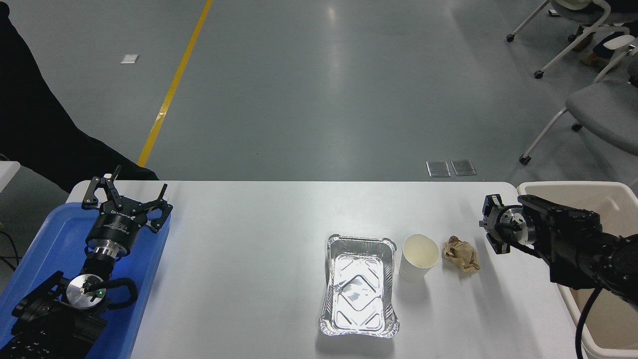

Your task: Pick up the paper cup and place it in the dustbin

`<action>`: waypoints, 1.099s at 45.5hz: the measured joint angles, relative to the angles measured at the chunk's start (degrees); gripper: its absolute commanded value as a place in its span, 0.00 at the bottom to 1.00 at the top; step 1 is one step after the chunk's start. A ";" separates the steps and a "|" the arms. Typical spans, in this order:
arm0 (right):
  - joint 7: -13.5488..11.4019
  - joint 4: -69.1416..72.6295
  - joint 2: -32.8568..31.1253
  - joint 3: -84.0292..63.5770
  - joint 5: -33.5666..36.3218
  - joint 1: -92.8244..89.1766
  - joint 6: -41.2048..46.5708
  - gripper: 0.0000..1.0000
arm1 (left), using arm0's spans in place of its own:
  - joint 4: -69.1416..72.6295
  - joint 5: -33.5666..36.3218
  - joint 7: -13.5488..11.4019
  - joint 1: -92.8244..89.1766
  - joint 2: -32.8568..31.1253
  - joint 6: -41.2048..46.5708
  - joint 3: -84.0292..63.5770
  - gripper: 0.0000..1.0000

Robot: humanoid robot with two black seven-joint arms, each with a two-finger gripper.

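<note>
- The paper cup [417, 258] stood upright on the white tabletop [239, 279], with its open mouth up and its cream inside visible.
- It was between the silver foil tray [360, 285] on its left and the crumpled brown paper ball [461, 253] on its right, just beside both; whether it touched either one could not be told.
- The dustbin [573, 188], cream-beige with a thick rounded rim, stood at the right end of the tabletop, well apart from the cup.
- The right arm came in from the right edge, over the near part of the dustbin. The right gripper [491, 225] pointed to the left and was near the paper ball, not touching the cup.
- The right jaws were seen almost end-on, so it could not be told if they were spread or pressed together; nothing was seen between them.
- The left gripper [124, 195] was parked at the lower left, above the blue plastic tray [50, 234]. Its jaws were spread wide and held nothing.
- Beyond the tabletop the grey floor carried a yellow line [174, 85], and office chairs [593, 107] stood at the upper right.
</note>
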 measured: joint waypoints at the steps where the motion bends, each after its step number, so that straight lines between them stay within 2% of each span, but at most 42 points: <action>1: 0.00 0.00 0.01 0.00 0.00 -0.02 0.00 0.00 | 0.00 0.00 0.00 0.00 0.00 0.00 0.00 0.99; 50: 0.00 2.18 0.90 1.48 -0.05 0.63 -0.05 0.00 | 0.00 0.00 -0.06 0.13 0.00 0.00 -0.15 0.99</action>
